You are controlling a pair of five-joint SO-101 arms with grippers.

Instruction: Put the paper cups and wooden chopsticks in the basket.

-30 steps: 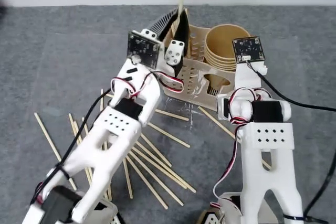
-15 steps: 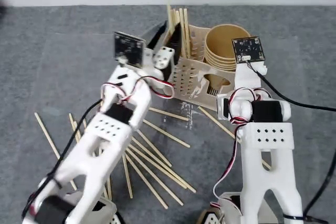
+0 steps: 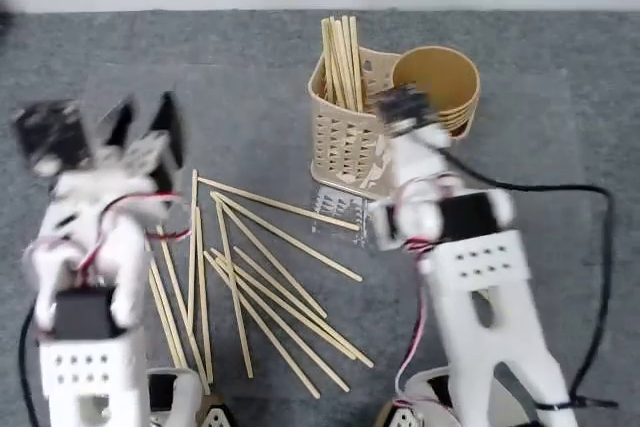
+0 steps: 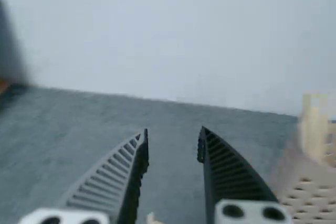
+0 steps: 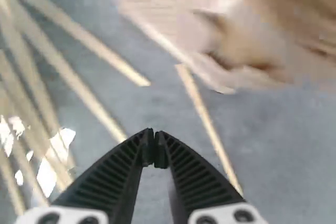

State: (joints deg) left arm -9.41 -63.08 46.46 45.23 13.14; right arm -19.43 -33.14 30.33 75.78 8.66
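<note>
While a good dozen wooden chopsticks [image 3: 262,284] still lie loose, you are only partway through.
Nearest you, they fan across the table [image 3: 520,57] around 7 o'clock. The left gripper [image 4: 174,132] hangs at 9, fingers apart and empty. The right gripper [image 5: 153,135], tips pressed together on nothing, sits by the basket [image 3: 340,152] at 12, which already holds a chopstick bundle [image 3: 342,57] and the paper cups [image 3: 437,77].

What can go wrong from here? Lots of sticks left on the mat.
1. The right arm crowds the basket; a swing may tip it and spill the upright chopsticks.
2. The loose chopsticks overlap, so the open left tool may drag several at once.
</note>
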